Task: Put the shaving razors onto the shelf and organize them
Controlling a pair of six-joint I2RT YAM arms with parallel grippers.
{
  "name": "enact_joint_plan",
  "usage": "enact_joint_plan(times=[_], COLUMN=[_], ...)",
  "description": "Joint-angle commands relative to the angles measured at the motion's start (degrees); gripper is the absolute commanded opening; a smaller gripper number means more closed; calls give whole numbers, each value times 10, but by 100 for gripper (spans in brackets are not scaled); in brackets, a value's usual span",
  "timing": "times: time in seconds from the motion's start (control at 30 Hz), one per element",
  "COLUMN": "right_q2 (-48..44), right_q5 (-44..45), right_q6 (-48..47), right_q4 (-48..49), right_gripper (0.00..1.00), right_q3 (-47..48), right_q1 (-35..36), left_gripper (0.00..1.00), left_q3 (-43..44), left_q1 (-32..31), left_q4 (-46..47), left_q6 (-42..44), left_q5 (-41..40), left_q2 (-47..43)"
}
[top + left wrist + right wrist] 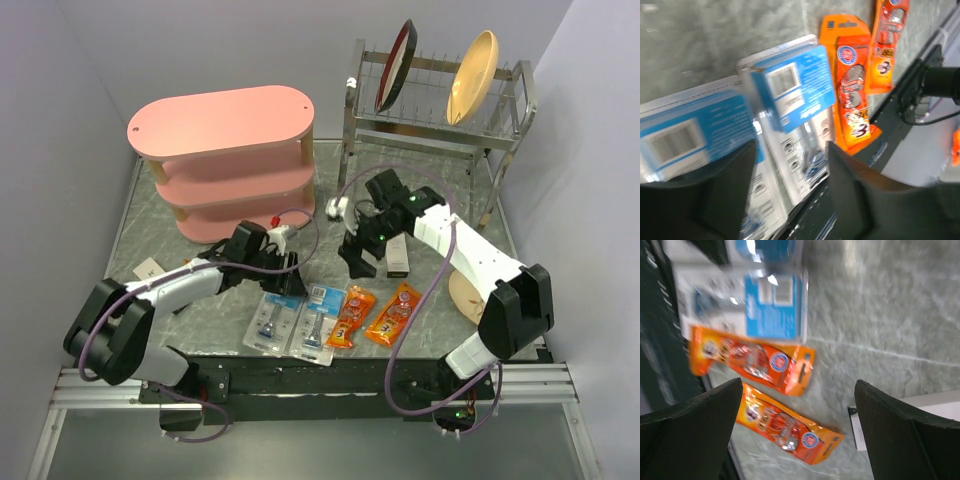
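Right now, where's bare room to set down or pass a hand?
Bare: the top board of the shelf; the table left of it and under the dish rack. Crowded: the near edge, razors and orange packets side by side near left gripper and right gripper.

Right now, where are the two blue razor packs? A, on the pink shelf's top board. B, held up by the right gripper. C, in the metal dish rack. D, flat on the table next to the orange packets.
D: the razor packs lie flat on the table, side by side, just left of the orange packets.
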Motion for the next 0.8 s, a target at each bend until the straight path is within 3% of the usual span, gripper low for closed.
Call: enact_joint_plan(times=[0.0,0.07,0.17,0.43,0.77], right_q2=[-6,11,37,66,138], right_q5=[54,82,108,140,190], right_q6=[-145,-170,-169,-29,51], right_q4=[23,28,44,160,153], right_gripper=[100,100,100,100,100], right_q3=[-46,-41,-34,-69,-48], right_q1=[2,23,54,144,202], left_gripper=[72,80,99,99,99], left_q3=[12,9,2,-13,-11], left_q1=[44,64,70,179,267], left_q4=[-66,-93,-104,-75,-65], left_q6=[28,37,41,-32,-16], left_q5=[-27,-26,-47,-37,-35], left_q2=[-65,-95,-137,-212,-290])
